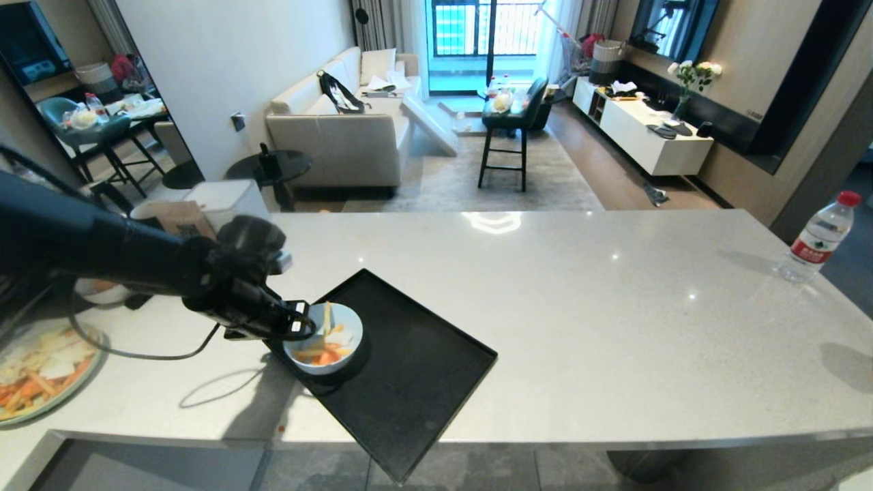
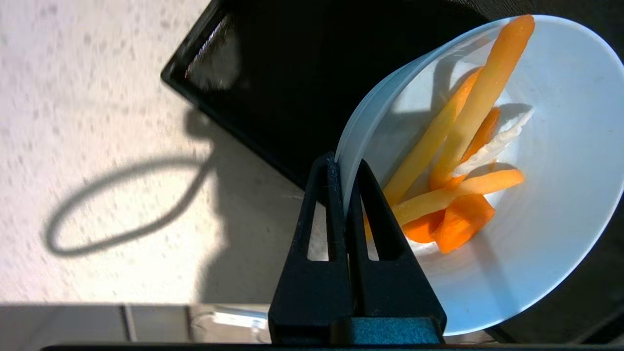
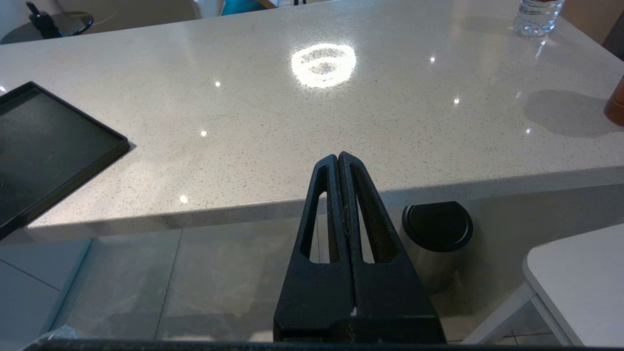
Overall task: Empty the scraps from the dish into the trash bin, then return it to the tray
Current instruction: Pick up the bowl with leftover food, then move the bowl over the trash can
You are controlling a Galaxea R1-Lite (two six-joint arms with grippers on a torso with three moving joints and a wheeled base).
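Head view: the left gripper (image 1: 308, 326) is clamped on the near-left rim of the glossy pale dish (image 1: 324, 339), over the matte black tray (image 1: 409, 368) on the speckled stone counter (image 1: 614, 300).

Left wrist view: thin yellow-orange scraps (image 2: 458, 161) lie lengthwise across the tilted dish.

Right wrist view: the right gripper (image 3: 338, 161) hangs closed and empty before the counter edge, a dark-topped cylinder (image 3: 437, 234) below

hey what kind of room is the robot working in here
Most likely an open-plan apartment: a pale stone kitchen counter faces a living area with a cream sofa, a bar stool and a white media cabinet by a balcony door.
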